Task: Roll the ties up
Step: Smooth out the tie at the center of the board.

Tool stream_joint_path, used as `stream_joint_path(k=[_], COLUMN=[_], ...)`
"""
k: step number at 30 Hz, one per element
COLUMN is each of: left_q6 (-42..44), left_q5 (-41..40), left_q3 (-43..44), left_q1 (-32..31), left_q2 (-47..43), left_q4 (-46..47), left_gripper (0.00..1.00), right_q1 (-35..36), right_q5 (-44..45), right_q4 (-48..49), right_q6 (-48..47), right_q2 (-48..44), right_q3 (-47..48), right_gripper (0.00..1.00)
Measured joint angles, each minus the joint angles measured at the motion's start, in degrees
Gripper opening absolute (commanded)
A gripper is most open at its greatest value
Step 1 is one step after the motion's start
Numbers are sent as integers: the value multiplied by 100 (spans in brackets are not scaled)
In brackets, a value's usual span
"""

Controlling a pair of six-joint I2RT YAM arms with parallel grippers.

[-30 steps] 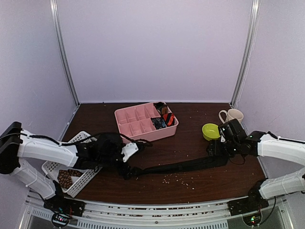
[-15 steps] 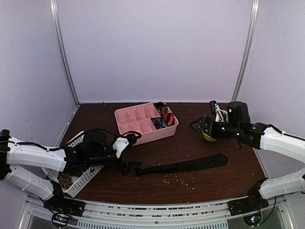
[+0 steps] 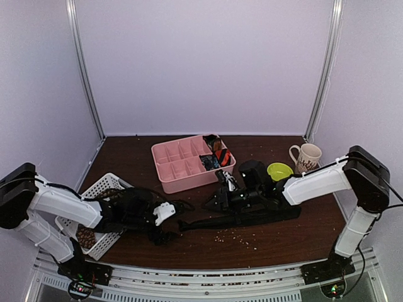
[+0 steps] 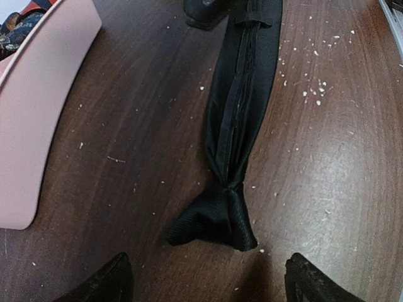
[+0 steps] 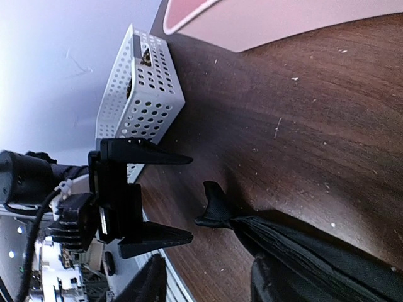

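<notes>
The black tie (image 3: 252,218) lies flat across the middle of the surface. It is likely limp, light and slippery, so its bunched left end suits pinching. Left tool (image 4: 211,283) stands released just near of that end; right tool (image 5: 208,280) is parted, holding nothing.

- A robot test booth, lab-like: plain lilac panels (image 3: 201,63) on metal posts (image 3: 85,69) enclose the bench (image 3: 126,154).
- Aluminium rail (image 3: 201,277) along the bench's near edge carries arm bases (image 3: 85,272).

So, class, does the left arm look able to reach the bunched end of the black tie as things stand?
Probably yes. The left gripper is open and low, and the black tie ends just ahead of it on the table, with nothing in between.
</notes>
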Motion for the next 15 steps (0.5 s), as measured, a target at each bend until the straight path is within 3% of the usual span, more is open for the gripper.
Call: stream_joint_path(k=[5,9,15], left_q6=[44,122,190], left_q5=[208,341,387], left_q3=[229,321,507], left_q1=[155,164,164], left_q2=[330,592,975], left_q4=[-44,-2,-7], left_gripper=[80,78,75], right_q1=[295,365,380], right_q5=[-79,-74,-11], right_q4=[221,280,109], right_q6=[227,284,151], right_q2=[748,1106,1499], right_q3=[367,433,472], right_gripper=[13,6,2])
